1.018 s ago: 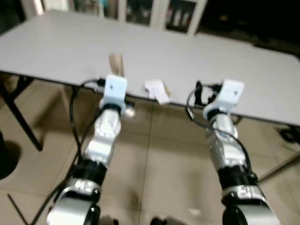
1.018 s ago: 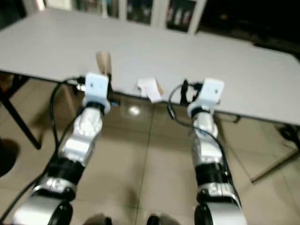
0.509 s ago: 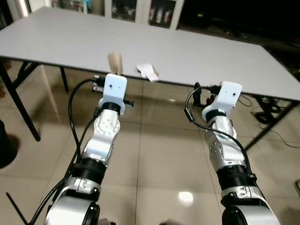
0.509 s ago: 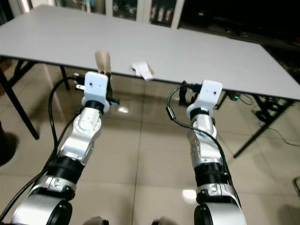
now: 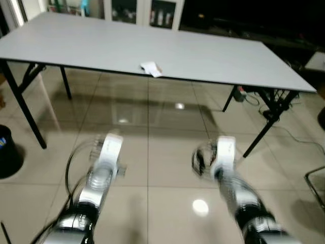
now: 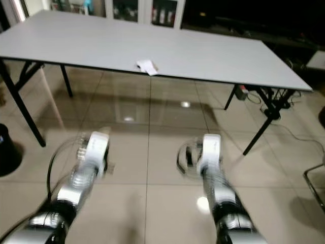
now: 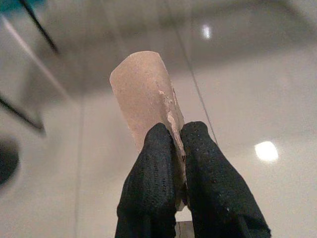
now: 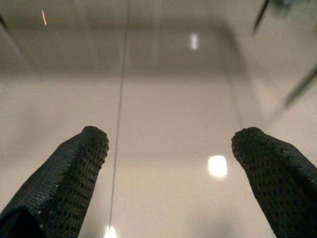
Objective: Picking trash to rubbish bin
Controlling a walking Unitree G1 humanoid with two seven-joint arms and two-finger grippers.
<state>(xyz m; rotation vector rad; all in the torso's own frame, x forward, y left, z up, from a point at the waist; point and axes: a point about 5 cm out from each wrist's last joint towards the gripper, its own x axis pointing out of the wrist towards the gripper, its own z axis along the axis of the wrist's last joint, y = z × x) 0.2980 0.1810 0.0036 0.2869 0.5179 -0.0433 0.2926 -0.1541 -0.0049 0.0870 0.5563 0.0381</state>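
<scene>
At the far left edge of the head views, a dark round container (image 5: 6, 152) stands on the tiled floor (image 5: 167, 168) beside a leg of the surface; it may be the rubbish bin, though too little of it shows to be sure. Next comes the left hand (image 7: 174, 163), well above the floor and blurred in the head views. Its wrist view shows its two black fingers (image 7: 154, 163) pinched shut on the lower end of a cardboard tube (image 7: 143, 94), pale tan, which stands up past the fingertips with a small tear along one edge. The tube looks light and thin-walled, so it should carry easily but would crush or buckle under a hard squeeze; the grip near one end leaves the long free end liable to swing, and a hold nearer the middle would probably be steadier.

Further right, on the near edge of the grey surface (image 5: 213, 56), lies a crumpled white paper (image 5: 151, 68), well apart from both arms. It looks soft and almost weightless, best pinched across a raised fold rather than slid flat.

The right hand (image 8: 171, 163) is at the right, also well above the floor, its fingers spread wide and holding nothing.
</scene>
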